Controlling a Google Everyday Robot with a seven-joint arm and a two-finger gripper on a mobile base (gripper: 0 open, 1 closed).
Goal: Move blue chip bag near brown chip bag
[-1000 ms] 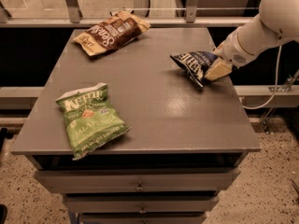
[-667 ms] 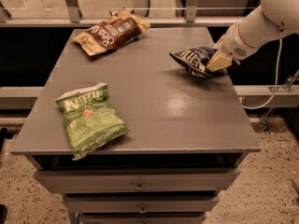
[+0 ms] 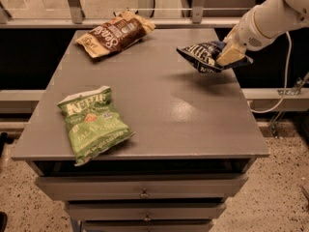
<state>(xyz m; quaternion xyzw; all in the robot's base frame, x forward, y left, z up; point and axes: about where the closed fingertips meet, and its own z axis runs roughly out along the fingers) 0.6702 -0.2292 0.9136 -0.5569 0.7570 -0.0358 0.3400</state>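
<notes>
The gripper (image 3: 228,57) sits over the right rear part of the table (image 3: 164,100), at the end of a white arm (image 3: 270,19) that enters from the upper right. Its pale fingers are clamped on the right-hand end of the blue chip bag (image 3: 202,55).

The blue chip bag projects from the gripper toward the left, roughly level, with its white lettering facing up. It appears to be held clear of the table top, since a soft shadow lies on the surface just below it. Contact at the bag's lower edge cannot be ruled out from this angle.

The brown chip bag (image 3: 115,34) lies flat, well to the left of the gripper and slightly farther back, near the left rear corner of the table. It is well apart from the blue chip bag, with bare grey surface between them.

A green bag (image 3: 93,123) lies flat far to the left of the gripper and much nearer the front edge.

Drawers (image 3: 145,190) are stacked below the table top. A pale cable (image 3: 286,76) hangs to the right of and below the gripper, beyond the table's right edge.
</notes>
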